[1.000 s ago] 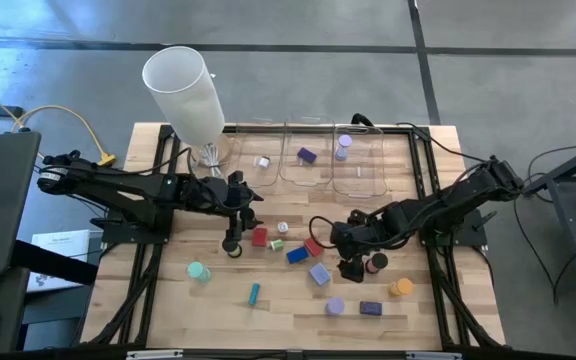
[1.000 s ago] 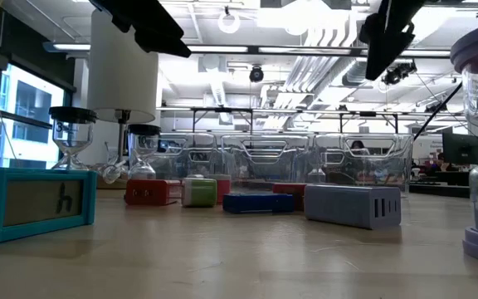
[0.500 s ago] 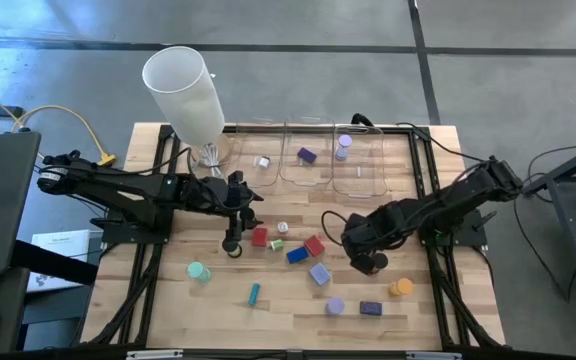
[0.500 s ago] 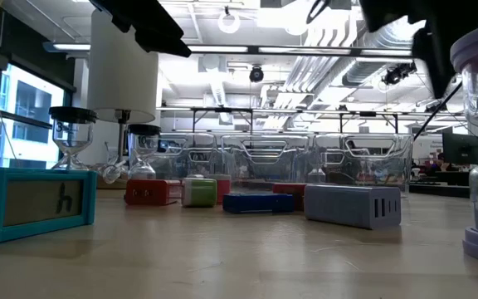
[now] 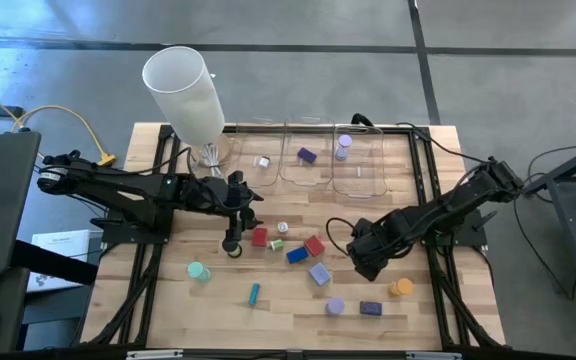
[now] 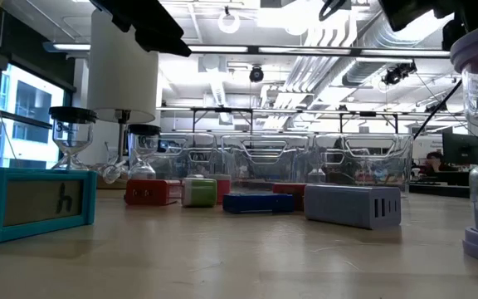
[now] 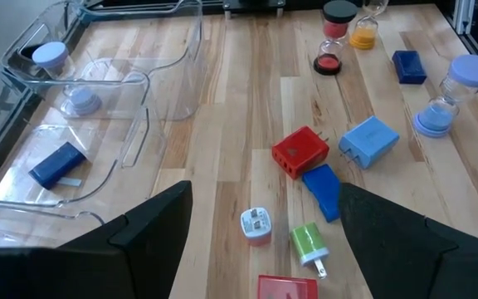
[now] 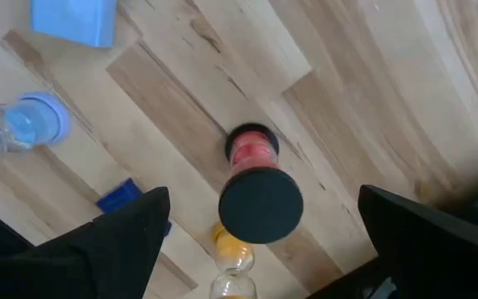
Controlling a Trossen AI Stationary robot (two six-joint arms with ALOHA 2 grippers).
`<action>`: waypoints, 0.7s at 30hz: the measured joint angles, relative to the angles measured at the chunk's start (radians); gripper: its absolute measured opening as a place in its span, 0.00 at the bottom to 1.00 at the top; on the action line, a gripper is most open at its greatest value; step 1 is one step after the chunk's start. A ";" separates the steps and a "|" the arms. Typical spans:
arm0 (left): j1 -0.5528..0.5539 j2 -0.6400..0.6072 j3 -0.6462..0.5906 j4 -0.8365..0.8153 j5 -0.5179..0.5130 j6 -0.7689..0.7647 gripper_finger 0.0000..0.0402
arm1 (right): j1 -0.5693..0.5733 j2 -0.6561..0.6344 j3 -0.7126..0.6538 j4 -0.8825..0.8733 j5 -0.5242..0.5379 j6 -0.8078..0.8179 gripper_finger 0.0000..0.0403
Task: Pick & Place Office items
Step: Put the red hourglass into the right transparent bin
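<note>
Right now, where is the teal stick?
In the high view, the teal stick lies near the table's front edge, left of centre, between the mint green round roll and lavender roll.

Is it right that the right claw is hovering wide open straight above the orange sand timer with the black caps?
Not quite. The timer under the open right gripper is the red sand timer with black caps; the right wrist view looks straight down on it. The orange timer stands just beside it. The rest holds: the fingers are spread wide and nothing is gripped.

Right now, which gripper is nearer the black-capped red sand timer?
Right. The right gripper hangs directly above the sand timer, fingers open. The left gripper waits across the table by a red block.
</note>
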 joint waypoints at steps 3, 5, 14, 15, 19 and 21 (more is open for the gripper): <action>0.000 0.000 0.000 0.000 0.000 0.000 0.73 | 0.005 0.000 -0.032 0.017 -0.024 -0.004 0.94; 0.000 0.000 0.000 0.000 0.000 0.000 0.73 | 0.008 0.000 -0.062 0.027 -0.031 -0.017 0.94; 0.000 0.000 0.000 0.000 0.000 -0.001 0.73 | 0.010 0.000 -0.178 0.162 -0.056 -0.015 0.94; 0.000 0.000 0.000 0.000 0.000 -0.003 0.73 | 0.010 0.000 -0.188 0.164 -0.058 -0.011 0.94; 0.000 0.000 0.000 0.000 0.000 -0.005 0.73 | 0.010 0.000 -0.215 0.171 -0.055 0.006 0.94; 0.000 0.000 0.000 0.000 0.000 -0.005 0.73 | 0.010 0.000 -0.219 0.188 -0.052 0.005 0.94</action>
